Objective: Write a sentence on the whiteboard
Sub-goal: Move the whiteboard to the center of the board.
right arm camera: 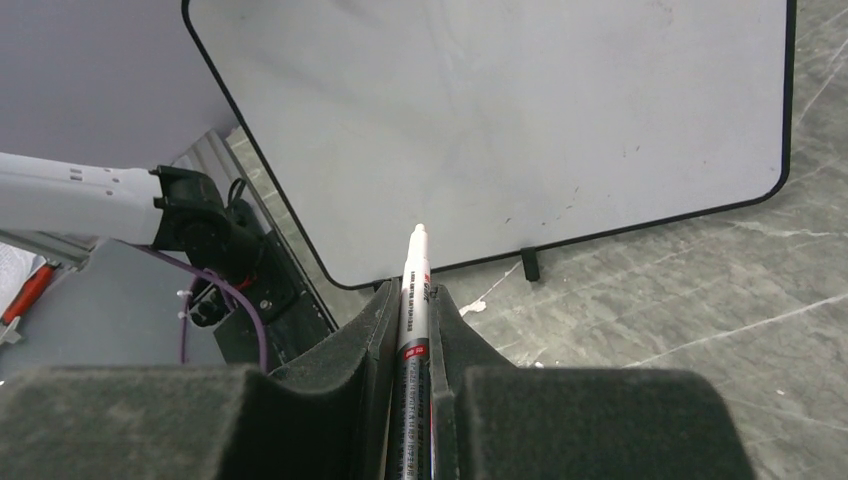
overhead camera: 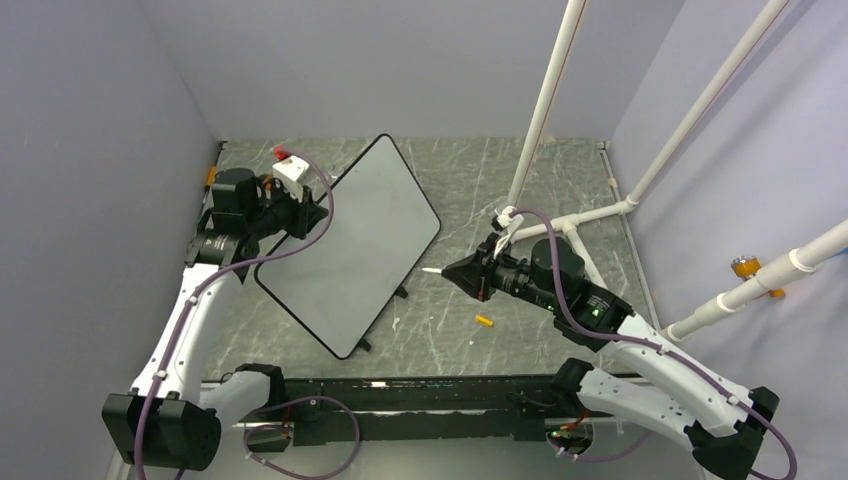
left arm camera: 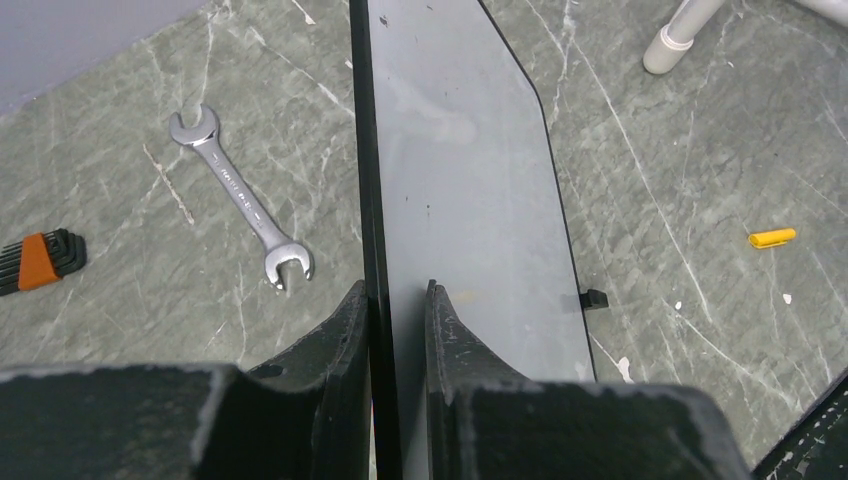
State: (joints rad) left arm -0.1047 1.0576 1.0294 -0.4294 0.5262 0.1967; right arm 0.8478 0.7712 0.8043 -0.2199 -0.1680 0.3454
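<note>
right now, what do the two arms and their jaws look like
Both the left arm and right arm have white link shells with black joint housings. A purple cable loops along each. The jaws are matte black, wedge-shaped, with scuffed edges. A green light shows on the right arm.

We see our fingers pinching the rim of the whiteboard, a wrench and hex keys lying on the surface to its left, a yellow piece to its right.
</note>
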